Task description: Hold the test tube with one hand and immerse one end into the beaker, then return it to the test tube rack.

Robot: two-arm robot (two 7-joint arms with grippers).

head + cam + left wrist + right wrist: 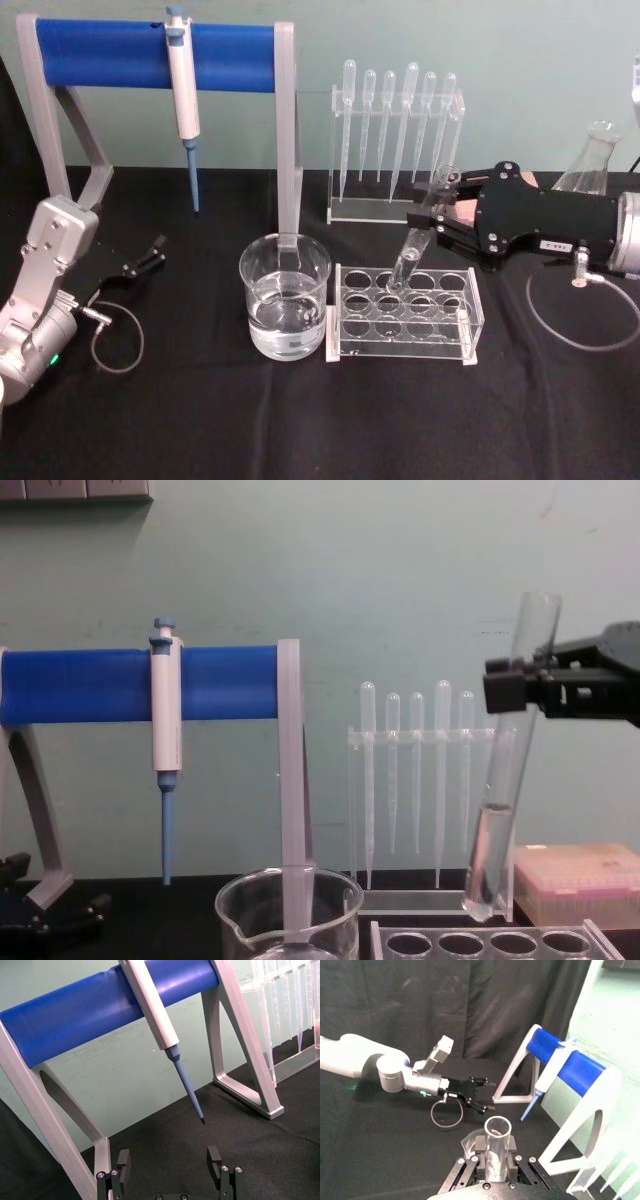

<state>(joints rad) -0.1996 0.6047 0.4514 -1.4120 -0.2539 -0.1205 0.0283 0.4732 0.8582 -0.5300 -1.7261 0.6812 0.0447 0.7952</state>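
Right end effector [443, 212] reaches in from the right, fingers clamped; left end effector [155, 250] rests low, fingers spread.

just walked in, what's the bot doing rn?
The right gripper is shut on the test tube, holding it tilted with its round bottom just above the clear rack. The tube holds some clear liquid. The beaker, partly filled, stands to the rack's left. The left gripper sits open and idle at the table's left, near the pipettor stand.

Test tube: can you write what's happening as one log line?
right gripper: shut on test tube, tilted above rack | beaker: untouched | left gripper: open, idle
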